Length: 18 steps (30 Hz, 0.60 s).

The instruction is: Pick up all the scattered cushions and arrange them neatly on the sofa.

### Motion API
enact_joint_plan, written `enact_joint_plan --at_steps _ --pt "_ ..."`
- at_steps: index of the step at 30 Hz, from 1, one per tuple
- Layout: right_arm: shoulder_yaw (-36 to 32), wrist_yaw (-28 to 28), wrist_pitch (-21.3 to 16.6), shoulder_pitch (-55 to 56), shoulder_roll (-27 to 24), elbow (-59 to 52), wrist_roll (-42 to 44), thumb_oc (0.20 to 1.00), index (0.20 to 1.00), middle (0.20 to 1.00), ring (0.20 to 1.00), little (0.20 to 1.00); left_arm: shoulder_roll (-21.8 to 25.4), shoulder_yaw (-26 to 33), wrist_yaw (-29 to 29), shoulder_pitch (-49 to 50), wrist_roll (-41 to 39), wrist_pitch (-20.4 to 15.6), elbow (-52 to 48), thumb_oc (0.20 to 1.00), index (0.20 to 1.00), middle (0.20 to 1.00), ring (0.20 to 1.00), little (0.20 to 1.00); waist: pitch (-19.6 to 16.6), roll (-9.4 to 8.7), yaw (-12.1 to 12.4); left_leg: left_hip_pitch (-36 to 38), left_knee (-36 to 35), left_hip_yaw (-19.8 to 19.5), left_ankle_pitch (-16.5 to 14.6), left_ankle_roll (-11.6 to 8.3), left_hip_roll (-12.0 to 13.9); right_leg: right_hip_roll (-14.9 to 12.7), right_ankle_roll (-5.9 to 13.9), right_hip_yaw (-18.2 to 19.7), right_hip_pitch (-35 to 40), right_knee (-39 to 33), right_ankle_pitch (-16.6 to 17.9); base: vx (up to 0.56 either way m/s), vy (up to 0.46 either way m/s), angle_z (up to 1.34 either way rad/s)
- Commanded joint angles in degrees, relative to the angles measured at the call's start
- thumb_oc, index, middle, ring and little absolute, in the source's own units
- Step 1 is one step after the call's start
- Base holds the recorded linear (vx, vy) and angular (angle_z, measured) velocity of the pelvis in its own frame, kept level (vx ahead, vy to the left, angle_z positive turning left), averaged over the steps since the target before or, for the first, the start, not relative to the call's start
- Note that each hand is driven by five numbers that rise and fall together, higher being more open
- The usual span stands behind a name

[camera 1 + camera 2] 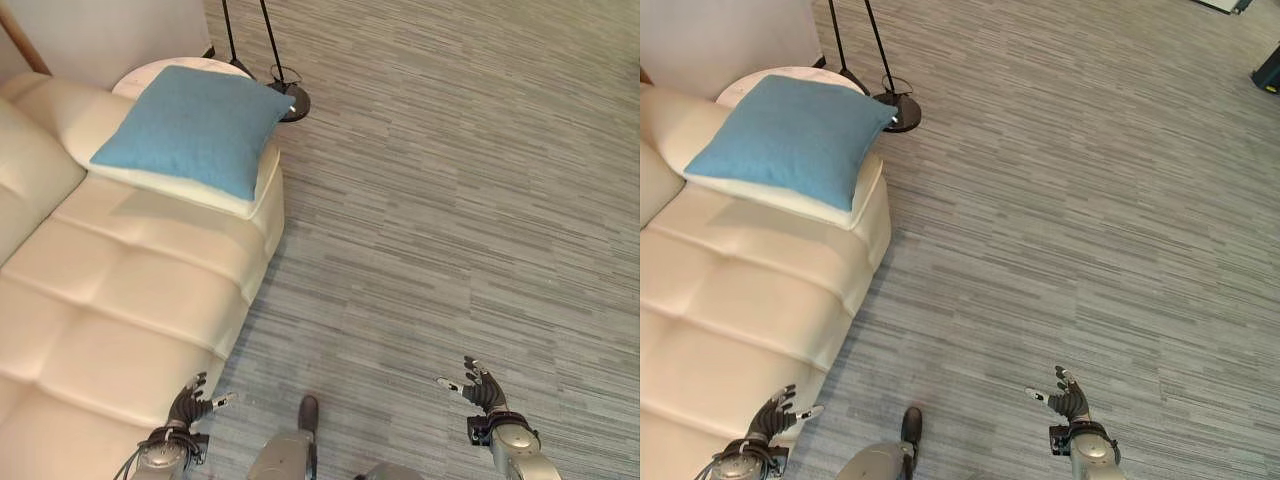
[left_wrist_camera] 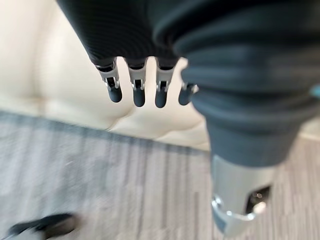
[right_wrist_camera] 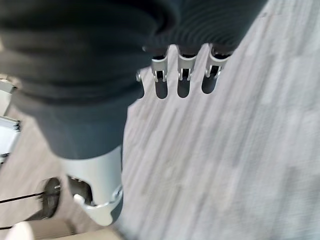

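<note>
From the head camera I have the cream sofa running down the left side of the frame, and one blue cushion lying flat on its far end at the upper left, tilted like a diamond with one corner overhanging the armrest toward the floor. Behind that end I can make out a small round white table and the dark base of a floor lamp on the grey striped carpet. My left hand sits low at the bottom left, just over the front edge of the sofa seat, with its fingers spread and relaxed, holding nothing; its own wrist camera shows the fingers straight, with cream upholstery beyond them. My right hand is at the bottom right over bare carpet, fingers likewise apart and empty, which the right wrist view confirms. I judge I am between pickups: one cushion is on the sofa, both hands are free, and the stretch of carpet I can see carries no other cushion. The next move, as I read it, calls for turning or stepping to search for any cushions left elsewhere on the floor, or else reaching up to square the blue cushion against the backrest, since it lies skewed.
</note>
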Motion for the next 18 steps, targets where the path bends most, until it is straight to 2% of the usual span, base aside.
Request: enact_joint_plan --at_steps 1,3,5,7,10,13,14,15,16,17,18 --pt "-1.1 0.2 -1.9 -2.3 -0.2 0.5 -0.4 1.0 1.0 1.0 1.0 1.0 3.3 -0.1 0.0 2.7 0.9 -1.4 -1.9 1.0 1.0 1.0 1.0 1.0 1.3 -0.71 0.9 0.4 4.4 1.8 -6.9 -7.49 4.8 -2.3 2.6 -1.4 1.8 -26.0 14.1 0.49 0.053 0.65" --pt "-1.1 0.0 -1.5 -2.8 -0.3 0.6 -0.1 1.0 1.0 1.0 1.0 1.0 2.9 -0.3 0.2 2.4 1.0 -1.3 -1.3 1.0 1.0 1.0 1.0 1.0 1.9 -1.04 -0.4 3.3 3.6 0.8 -8.3 -7.58 3.8 -1.7 3.64 -2.1 -1.4 -31.5 15.8 0.33 0.008 0.4" --pt "-1.0 0.0 -1.4 -2.7 -0.5 0.6 0.0 1.0 1.0 1.0 1.0 1.0 2.6 -0.3 0.2 2.4 1.1 -1.4 -1.0 1.0 1.0 1.0 1.0 1.0 2.3 -0.87 -0.8 5.1 3.2 0.3 -9.3 -7.75 3.6 -1.2 4.11 -2.2 -1.9 -34.0 16.7 0.25 0.0 0.33" --pt "-1.3 0.0 -1.0 -2.3 -0.6 0.0 -0.4 1.0 1.0 1.0 1.0 1.0 2.0 0.2 0.8 2.2 1.5 -1.6 -1.0 1.0 1.0 1.0 1.0 1.0 2.8 -0.39 -2.2 9.1 2.8 -1.9 -11.6 -8.48 3.6 -1.2 5.64 -3.2 -6.8 -38.7 19.2 0.47 -0.024 0.57" --pt "-1.3 0.1 -1.0 -1.9 -0.7 -0.3 -0.6 1.0 1.0 1.0 1.0 1.0 1.3 0.4 1.2 2.1 1.2 -1.8 -0.9 1.0 1.0 1.0 1.0 1.0 2.9 0.28 -3.0 12.2 2.4 -4.1 -13.1 -9.05 3.9 -1.0 6.2 -3.5 -8.2 -40.4 20.9 0.4 -0.071 0.71" --pt "-1.6 0.3 -0.9 -0.7 -0.7 -0.5 -0.9 1.0 1.0 1.0 1.0 1.0 0.8 0.7 1.4 2.2 1.4 -2.0 -0.2 1.0 1.0 1.0 1.0 1.0 1.8 0.45 -3.9 17.3 1.1 -7.9 -14.7 -10.08 5.0 -1.2 6.5 -1.2 -8.5 -39.9 22.7 0.51 -0.163 0.53" --pt "-1.5 0.5 -1.0 -0.4 -0.6 -0.8 -0.9 1.0 1.0 1.0 1.0 1.0 0.6 1.0 1.6 2.7 1.1 -2.0 -0.1 1.0 1.0 1.0 1.0 1.0 1.4 0.38 -4.0 18.3 1.3 -8.3 -14.6 -10.46 5.7 -1.5 6.1 -1.2 -8.3 -38.7 23.6 0.54 -0.248 0.5" --pt "-1.0 0.7 -1.1 -0.7 -0.8 -0.3 -1.2 1.0 1.0 1.0 1.0 1.0 0.1 1.3 1.7 2.9 0.9 -1.9 1.1 1.0 1.0 1.0 1.0 1.0 0.6 1.21 -4.0 19.7 1.6 -8.1 -13.6 -11.87 8.1 -0.9 5.69 -1.7 -7.8 -37.4 23.3 0.46 -0.252 0.73" --pt "-1.0 0.9 -0.9 -0.9 -0.8 -0.1 -1.4 1.0 1.0 1.0 1.0 1.0 0.1 1.4 1.6 3.1 0.8 -1.7 0.9 1.0 1.0 1.0 1.0 1.0 0.3 1.08 -4.0 18.6 3.2 -8.3 -11.6 -12.51 8.9 -1.2 5.26 -1.9 -7.1 -36.9 23.1 0.39 -0.265 0.82" --pt "-0.8 0.7 -1.2 -1.2 -1.1 0.1 -1.2 1.0 1.0 1.0 1.0 1.0 -0.1 1.5 1.6 3.1 0.5 -1.7 1.2 1.0 1.0 1.0 1.0 1.0 0.4 1.68 -3.7 16.4 7.3 -8.0 -8.9 -13.88 10.2 -0.7 4.67 -2.6 -6.1 -36.5 22.5 0.33 -0.29 1.18" --pt "-0.8 0.4 -1.6 -1.8 -2.1 -0.1 -0.5 1.0 1.0 1.0 1.0 1.0 -0.8 1.5 1.6 3.0 -0.6 -1.8 1.4 1.0 1.0 1.0 1.0 1.0 0.6 1.72 -3.7 11.8 14.1 -5.6 -4.8 -13.91 12.0 -0.2 3.12 -3.5 -4.2 -36.1 20.3 0.29 -0.272 1.0"
